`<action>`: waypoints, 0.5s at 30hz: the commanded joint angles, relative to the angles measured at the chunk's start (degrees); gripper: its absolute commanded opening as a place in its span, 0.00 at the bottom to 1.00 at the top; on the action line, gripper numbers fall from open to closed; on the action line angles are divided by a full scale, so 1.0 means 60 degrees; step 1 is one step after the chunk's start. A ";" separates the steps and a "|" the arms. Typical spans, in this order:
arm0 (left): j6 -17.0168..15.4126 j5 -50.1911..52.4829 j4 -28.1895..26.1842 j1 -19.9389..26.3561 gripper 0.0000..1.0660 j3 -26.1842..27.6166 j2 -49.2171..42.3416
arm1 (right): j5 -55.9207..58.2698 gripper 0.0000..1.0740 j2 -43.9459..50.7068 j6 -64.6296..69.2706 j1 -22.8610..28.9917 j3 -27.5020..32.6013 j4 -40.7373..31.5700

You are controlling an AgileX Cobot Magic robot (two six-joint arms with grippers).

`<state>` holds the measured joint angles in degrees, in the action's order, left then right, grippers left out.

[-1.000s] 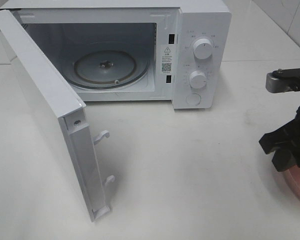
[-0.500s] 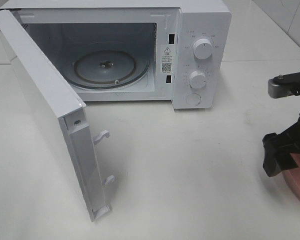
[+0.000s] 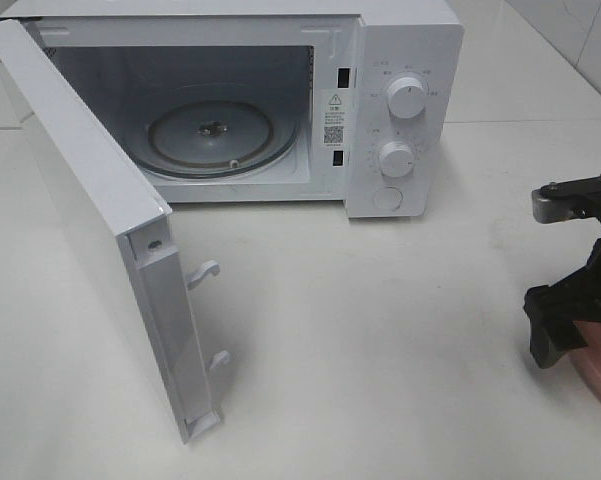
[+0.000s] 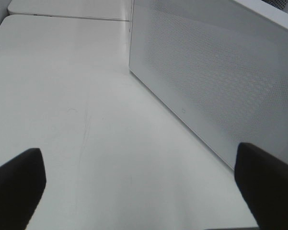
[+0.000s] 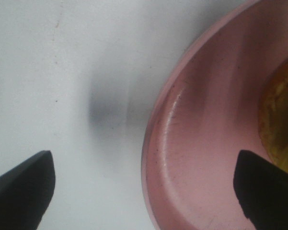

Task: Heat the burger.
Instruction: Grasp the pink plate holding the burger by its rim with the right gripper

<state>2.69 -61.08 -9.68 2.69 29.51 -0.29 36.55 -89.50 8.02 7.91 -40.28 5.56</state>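
Between the right fingers, which stand spread wide and hold nothing, lies the rim of the pink plate on the bench. One finger hangs over bare bench, the other over the plate's floor. In line with that inner finger a yellow-brown sliver shows, probably the burger, though too little is visible to read its upright axis. So the burger sits outside the gap, toward the plate's middle, and I judge the fingers must shift that way before closing. The left fingers, equally wide and empty, face the outside of the microwave door, with no plate near them. The right arm is plainly nearer.
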 commanded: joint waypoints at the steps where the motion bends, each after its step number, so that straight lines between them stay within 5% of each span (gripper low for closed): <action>1: 0.0000 -0.0010 -0.0095 0.0000 0.94 0.0000 -0.0143 | -0.0172 0.89 -0.0239 0.0019 -0.0038 0.0019 0.0057; 15: 0.0000 -0.0010 -0.0095 0.0000 0.94 0.0000 -0.0143 | -0.0955 0.85 -0.1451 0.0029 -0.0038 0.0019 0.0048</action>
<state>2.69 -61.08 -9.68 2.69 29.51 -0.29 30.88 -97.98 8.02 7.85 -40.34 5.56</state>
